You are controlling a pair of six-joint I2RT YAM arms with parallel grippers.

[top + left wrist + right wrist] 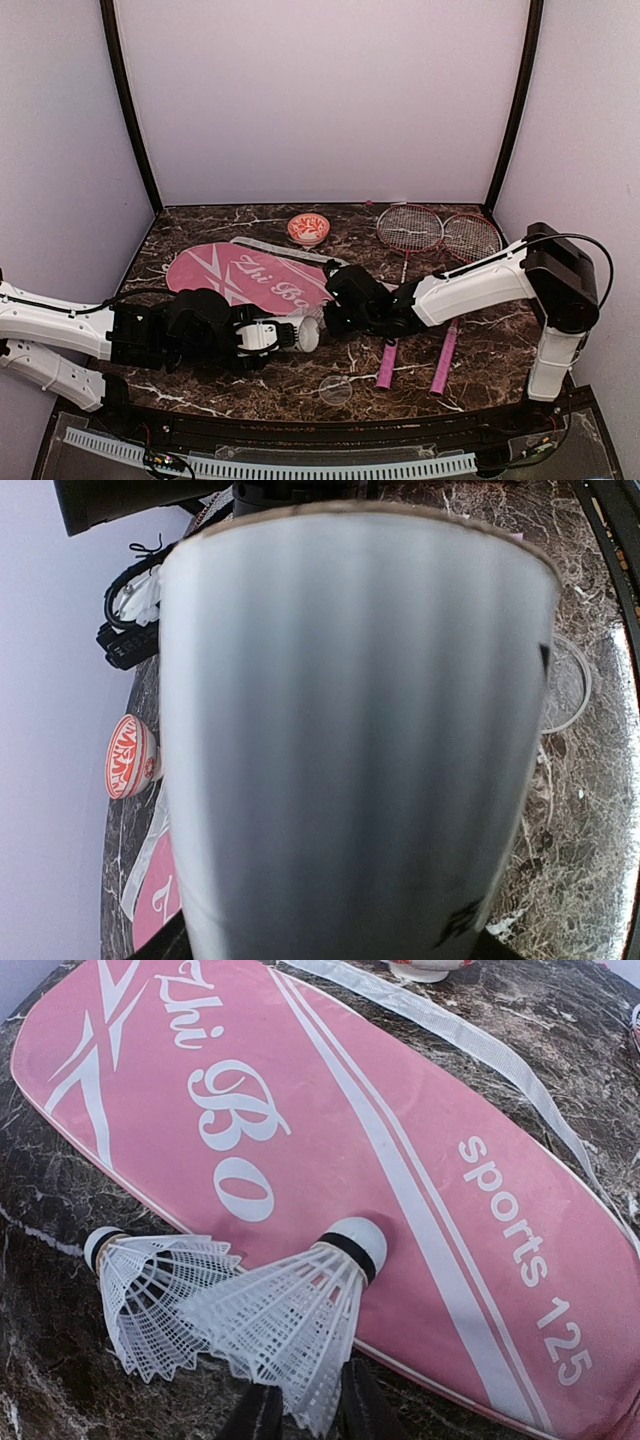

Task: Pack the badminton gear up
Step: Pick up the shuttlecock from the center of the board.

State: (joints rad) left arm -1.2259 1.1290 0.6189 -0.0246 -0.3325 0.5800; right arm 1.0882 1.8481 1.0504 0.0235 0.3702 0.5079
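Left jaws wide, clamped on tube, its mouth towards the right jaws, which are narrow, pinching the skirt rim of a shuttlecock lying on the cover edge just ahead, second shuttlecock ahead-left.

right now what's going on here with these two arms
The left gripper holds the white tube level, its end pointing toward the right arm. The right gripper pinches the skirt of a shuttlecock whose cork rests on the pink racket cover. A second shuttlecock lies beside it. The two rackets lie farther right, not yet in the cover.
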